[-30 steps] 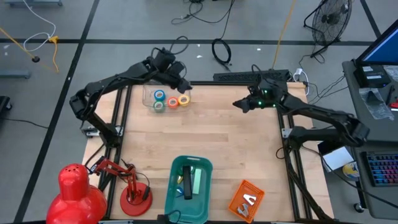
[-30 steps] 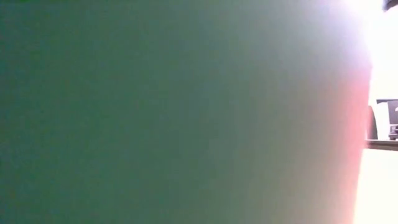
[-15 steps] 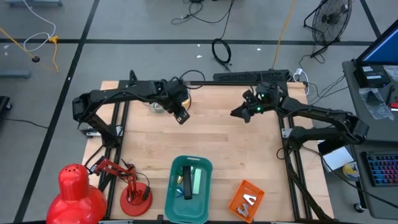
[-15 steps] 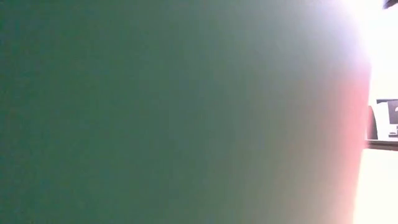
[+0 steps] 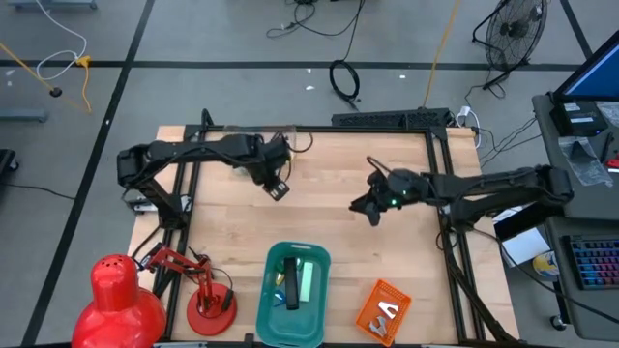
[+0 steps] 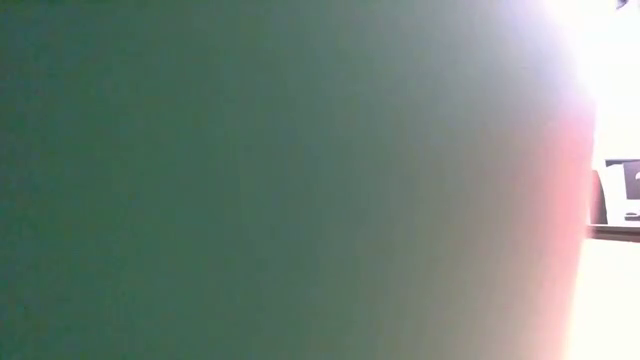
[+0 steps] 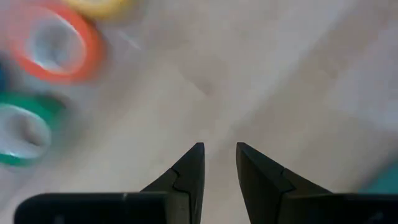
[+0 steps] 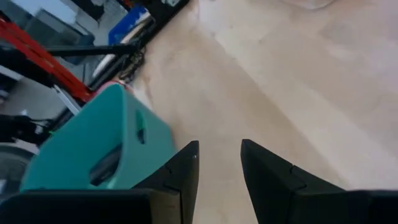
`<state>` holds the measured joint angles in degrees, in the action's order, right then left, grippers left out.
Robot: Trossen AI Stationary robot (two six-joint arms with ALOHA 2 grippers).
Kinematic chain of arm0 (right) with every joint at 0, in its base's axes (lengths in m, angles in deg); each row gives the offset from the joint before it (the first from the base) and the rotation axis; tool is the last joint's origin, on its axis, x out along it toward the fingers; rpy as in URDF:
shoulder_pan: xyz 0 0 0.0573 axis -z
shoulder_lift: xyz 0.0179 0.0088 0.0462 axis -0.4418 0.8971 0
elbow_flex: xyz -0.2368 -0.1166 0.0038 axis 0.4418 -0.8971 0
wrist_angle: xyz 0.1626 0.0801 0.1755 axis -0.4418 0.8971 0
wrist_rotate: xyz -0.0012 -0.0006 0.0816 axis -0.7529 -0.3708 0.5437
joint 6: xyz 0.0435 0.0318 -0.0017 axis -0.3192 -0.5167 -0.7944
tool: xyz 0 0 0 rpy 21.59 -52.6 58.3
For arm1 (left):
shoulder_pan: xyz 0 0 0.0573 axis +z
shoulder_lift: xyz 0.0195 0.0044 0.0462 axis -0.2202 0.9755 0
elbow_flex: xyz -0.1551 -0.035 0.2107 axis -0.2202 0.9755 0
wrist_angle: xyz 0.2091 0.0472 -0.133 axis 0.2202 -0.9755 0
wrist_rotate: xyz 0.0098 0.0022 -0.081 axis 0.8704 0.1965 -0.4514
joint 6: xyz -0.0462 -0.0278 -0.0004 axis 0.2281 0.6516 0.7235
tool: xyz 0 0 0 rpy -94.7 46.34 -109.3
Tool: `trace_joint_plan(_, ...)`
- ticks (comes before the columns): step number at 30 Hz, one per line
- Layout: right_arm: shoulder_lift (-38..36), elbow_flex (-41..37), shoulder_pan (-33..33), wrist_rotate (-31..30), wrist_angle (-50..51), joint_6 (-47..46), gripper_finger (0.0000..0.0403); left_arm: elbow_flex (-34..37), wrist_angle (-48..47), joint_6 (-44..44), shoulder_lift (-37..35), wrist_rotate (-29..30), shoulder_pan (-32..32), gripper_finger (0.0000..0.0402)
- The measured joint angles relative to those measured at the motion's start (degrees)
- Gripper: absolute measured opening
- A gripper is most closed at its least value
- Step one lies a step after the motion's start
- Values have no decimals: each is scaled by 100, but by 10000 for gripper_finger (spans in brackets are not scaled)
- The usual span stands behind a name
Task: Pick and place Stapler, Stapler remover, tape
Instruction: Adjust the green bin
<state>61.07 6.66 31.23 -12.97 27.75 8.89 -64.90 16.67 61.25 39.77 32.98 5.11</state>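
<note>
While empty, left gripper (image 7: 219, 163) near tape (image 7: 55, 41)

Low view washed-out, left wrist blurred

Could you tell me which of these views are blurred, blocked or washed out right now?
Low view: blocked by a green-to-pink smear, with white glare at its right edge. Left wrist view: motion-blurred, the orange tape roll and green tape roll smeared, though the left claw is crisp. Right wrist view: soft, teal bin readable. High view: sharp, evenly lit.
</note>
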Motion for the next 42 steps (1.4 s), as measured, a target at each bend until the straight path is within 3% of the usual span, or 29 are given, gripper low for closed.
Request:
trace_joint_plan(4,0,0,-696,-618,-123,-404,114,583,521,-118,0,-1025,-195,92)
trace_joint_plan(10,0,0,-1350,-1464,-123,-672,114,1226,1319,-175,0,-916,-704,92)
trace_joint_plan(17,0,0,-1815,-1935,-119,-1024,114,1401,1863,216,0,-1200,-1254,92)
trace_joint_plan(27,0,0,-2094,-2105,-119,-1268,114,1401,2617,938,-2,-1155,-2388,92)
trace_joint_plan(42,0,0,-2217,-2073,78,-1260,114,1401,2048,1419,-11,-1194,-2769,92)
